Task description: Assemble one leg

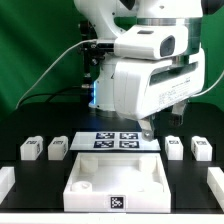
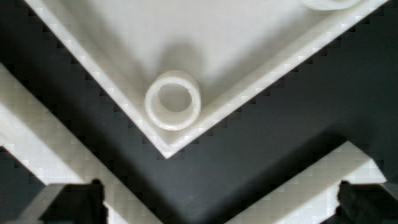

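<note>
The gripper [image 1: 150, 128] hangs just off the front right corner of the tray [image 1: 78, 186], and its jaws are wide apart with nothing in them. In the wrist view a round ring [image 2: 173, 102] sits in the tray's corner. On the black surface [image 1: 40, 170], the first leg [image 1: 30, 149] and second leg [image 1: 58, 149] lie at the exterior view's left of the marker board [image 1: 118, 140]. The third leg [image 1: 173, 146] and fourth leg [image 1: 201, 148] lie at its right, near the gripper.
</note>
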Robot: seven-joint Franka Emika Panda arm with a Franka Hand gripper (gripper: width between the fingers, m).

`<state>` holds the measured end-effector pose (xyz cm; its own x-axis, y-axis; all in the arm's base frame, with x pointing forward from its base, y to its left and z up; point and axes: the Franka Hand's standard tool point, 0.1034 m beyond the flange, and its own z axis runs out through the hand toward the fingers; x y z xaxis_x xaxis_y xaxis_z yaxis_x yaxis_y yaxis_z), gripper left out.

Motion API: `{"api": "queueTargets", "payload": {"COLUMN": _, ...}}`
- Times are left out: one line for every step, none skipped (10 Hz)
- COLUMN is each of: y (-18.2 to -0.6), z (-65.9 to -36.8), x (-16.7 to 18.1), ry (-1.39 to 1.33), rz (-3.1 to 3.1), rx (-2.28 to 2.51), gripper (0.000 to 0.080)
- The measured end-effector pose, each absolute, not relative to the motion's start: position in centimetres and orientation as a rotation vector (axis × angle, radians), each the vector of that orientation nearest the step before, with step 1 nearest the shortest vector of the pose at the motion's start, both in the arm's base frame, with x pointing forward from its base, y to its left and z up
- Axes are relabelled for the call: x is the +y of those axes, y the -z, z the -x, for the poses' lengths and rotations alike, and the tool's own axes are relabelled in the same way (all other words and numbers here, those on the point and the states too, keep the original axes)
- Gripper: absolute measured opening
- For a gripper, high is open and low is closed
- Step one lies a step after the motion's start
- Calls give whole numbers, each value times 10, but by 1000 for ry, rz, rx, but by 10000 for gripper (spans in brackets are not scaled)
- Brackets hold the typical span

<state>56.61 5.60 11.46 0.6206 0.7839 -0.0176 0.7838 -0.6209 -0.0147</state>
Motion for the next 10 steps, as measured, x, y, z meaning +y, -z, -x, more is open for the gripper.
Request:
{"api": "queueTargets", "payload": {"y": -114, "z": -566, "x": 56, "ry": -36, "rz": 2823, "rx": -1364, "gripper": 650}}
{"api": "queueTargets", "payload": {"y": -114, "z": -566, "x": 56, "ry": -36, "rz": 2823, "rx": -1364, "gripper": 650}}
{"api": "queueTargets", "payload": {"y": -114, "z": -566, "x": 56, "ry": -36, "rz": 2823, "rx": -1364, "gripper": 650}}
{"api": "queueTargets", "payload": {"y": -114, "z": -566, "x": 56, "ry": -37, "rz": 2823, "rx": -1364, "gripper": 650}}
{"api": "queueTargets", "payload": {"y": -113, "z": -565, "x": 57, "ry": -33, "rz": 2822, "rx": -1366, "gripper": 650}}
{"api": "queueTargets", "payload": {"y": -110, "z": -557, "x": 60, "ry": -14, "rz": 2820, "rx": -1377, "gripper": 650}}
{"api": "queueTargets", "payload": {"y": -106, "z": -543, "x": 59, "ry": -9, "rz": 2790, "rx": -1441, "gripper": 650}}
{"api": "queueTargets", "payload": {"y": -101, "z": -526, "x": 51, "ry": -7, "rz": 2733, "rx": -1548, "gripper": 650}}
{"api": "queueTargets", "payload": {"y": -94, "z": -513, "x": 44, "ry": 21, "rz": 2712, "rx": -1595, "gripper": 650}}
{"api": "queueTargets", "payload": {"y": -86, "z": -498, "x": 35, "ry": 60, "rz": 2676, "rx": -1673, "gripper": 650}}
